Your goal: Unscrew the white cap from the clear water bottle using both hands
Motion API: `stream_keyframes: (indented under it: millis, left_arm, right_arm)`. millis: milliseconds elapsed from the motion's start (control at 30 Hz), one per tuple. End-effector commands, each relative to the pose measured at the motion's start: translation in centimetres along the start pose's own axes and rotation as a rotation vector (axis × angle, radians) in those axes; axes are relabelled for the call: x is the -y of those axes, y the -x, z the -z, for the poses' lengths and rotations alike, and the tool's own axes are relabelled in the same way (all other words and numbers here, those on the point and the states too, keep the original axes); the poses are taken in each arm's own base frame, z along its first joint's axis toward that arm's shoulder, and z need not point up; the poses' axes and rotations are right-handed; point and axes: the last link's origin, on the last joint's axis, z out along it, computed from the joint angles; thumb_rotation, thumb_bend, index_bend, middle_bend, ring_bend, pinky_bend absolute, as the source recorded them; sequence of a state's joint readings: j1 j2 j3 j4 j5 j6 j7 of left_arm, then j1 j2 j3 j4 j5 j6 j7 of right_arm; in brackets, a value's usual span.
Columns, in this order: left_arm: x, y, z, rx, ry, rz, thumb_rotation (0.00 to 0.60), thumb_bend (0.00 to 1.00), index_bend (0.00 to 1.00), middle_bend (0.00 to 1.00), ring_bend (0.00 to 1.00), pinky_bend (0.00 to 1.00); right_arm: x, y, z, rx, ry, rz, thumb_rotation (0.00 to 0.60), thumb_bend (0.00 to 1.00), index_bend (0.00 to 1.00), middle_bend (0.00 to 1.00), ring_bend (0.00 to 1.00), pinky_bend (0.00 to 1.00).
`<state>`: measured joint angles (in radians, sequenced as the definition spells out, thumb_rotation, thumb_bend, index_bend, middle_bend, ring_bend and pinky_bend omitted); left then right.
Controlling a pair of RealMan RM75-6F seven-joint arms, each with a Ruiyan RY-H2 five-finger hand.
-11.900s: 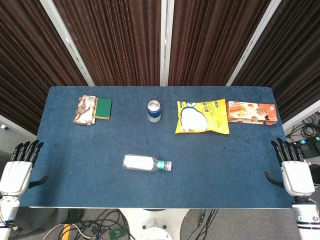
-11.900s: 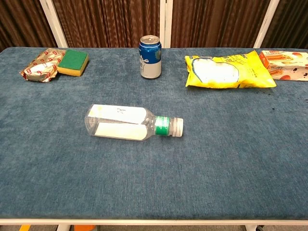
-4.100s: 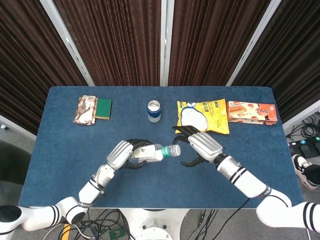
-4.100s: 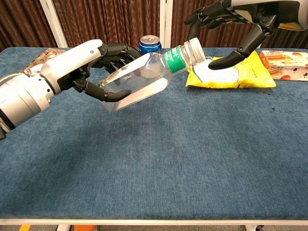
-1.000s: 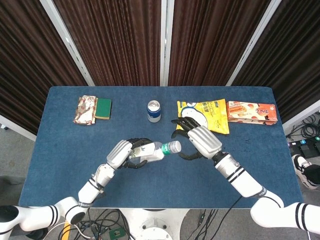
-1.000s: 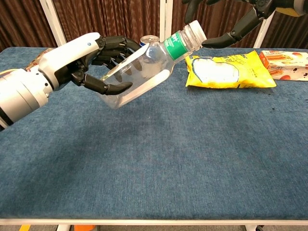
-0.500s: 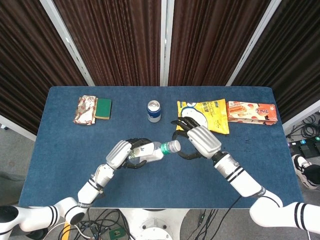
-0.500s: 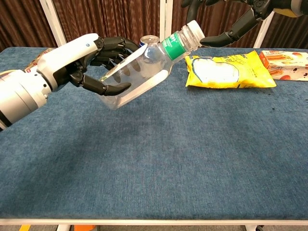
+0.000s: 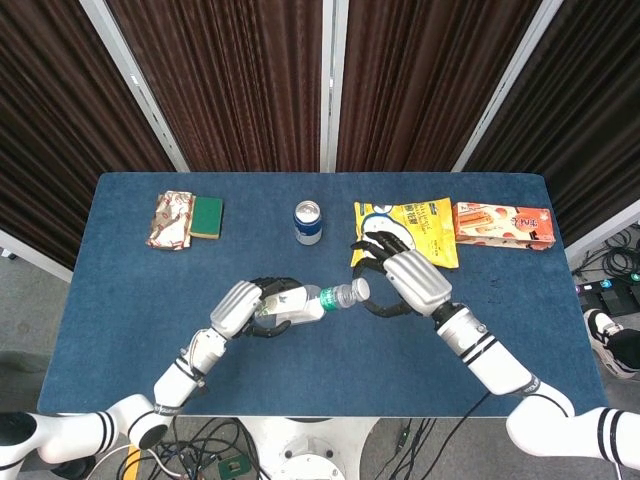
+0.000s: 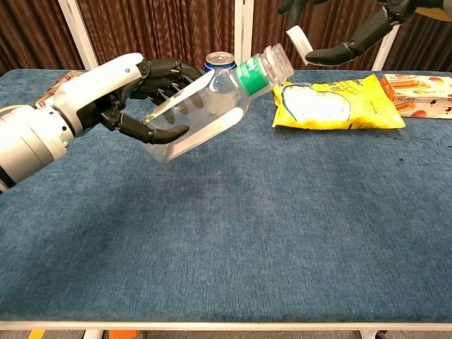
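Note:
My left hand (image 10: 116,95) grips the clear water bottle (image 10: 201,109) around its body and holds it above the table, tilted with the neck up and to the right. The bottle's green-banded neck (image 10: 272,63) stands bare. The white cap (image 10: 298,39) is off the neck, a short gap up and to the right of it, held at the fingertips of my right hand (image 10: 367,28). In the head view the left hand (image 9: 245,305) wraps the bottle (image 9: 312,302), and the cap (image 9: 362,289) sits against the right hand (image 9: 412,282).
On the blue table (image 9: 130,300), a blue can (image 9: 308,222) stands at the back centre. A yellow snack bag (image 9: 410,235) and an orange biscuit box (image 9: 503,224) lie at the back right. A green sponge (image 9: 207,214) and a wrapped packet (image 9: 172,220) lie at the back left.
The cap has come off the bottle neck and moved up and right with my right hand. The left hand has lifted the bottle off the table.

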<state>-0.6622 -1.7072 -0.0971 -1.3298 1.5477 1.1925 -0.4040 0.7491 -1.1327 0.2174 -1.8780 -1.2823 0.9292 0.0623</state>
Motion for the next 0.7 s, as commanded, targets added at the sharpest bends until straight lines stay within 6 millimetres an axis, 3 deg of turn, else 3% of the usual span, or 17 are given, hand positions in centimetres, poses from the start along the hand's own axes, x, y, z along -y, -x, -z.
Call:
stream_keyframes:
  millis: [33, 167, 300, 500, 700]
  left_arm:
    - [1.6, -0.4, 0.6, 0.019, -0.040, -0.109, 0.600, 0.45, 0.41, 0.43, 0.35, 0.37]
    - [4.5, -1.0, 1.7, 0.105, -0.137, -0.358, 0.600, 0.45, 0.43, 0.43, 0.35, 0.31]
    - [5.5, -0.9, 2.5, 0.166, -0.210, -0.456, 0.600, 0.45, 0.41, 0.40, 0.31, 0.29]
    - [5.1, -0.9, 3.0, 0.212, -0.251, -0.483, 0.600, 0.40, 0.19, 0.19, 0.09, 0.23]
    - [4.5, -2.5, 4.0, 0.151, -0.267, -0.463, 0.600, 0.38, 0.12, 0.13, 0.03, 0.18]
  right_arm:
    - [-0.8, -0.1, 0.4, 0.006, 0.028, 0.011, 0.600, 0.41, 0.53, 0.15, 0.00, 0.00]
    - [-2.3, 0.2, 1.2, 0.042, 0.085, 0.036, 0.600, 0.41, 0.53, 0.14, 0.00, 0.00]
    - [-3.6, 1.2, 1.6, 0.089, 0.123, 0.086, 0.600, 0.41, 0.53, 0.14, 0.00, 0.00]
    - [-4.7, 3.2, 1.5, 0.143, 0.142, 0.140, 0.600, 0.41, 0.52, 0.14, 0.00, 0.00]
    - [-5.4, 6.9, 0.6, 0.210, 0.117, 0.257, 0.600, 0.41, 0.49, 0.13, 0.00, 0.00]
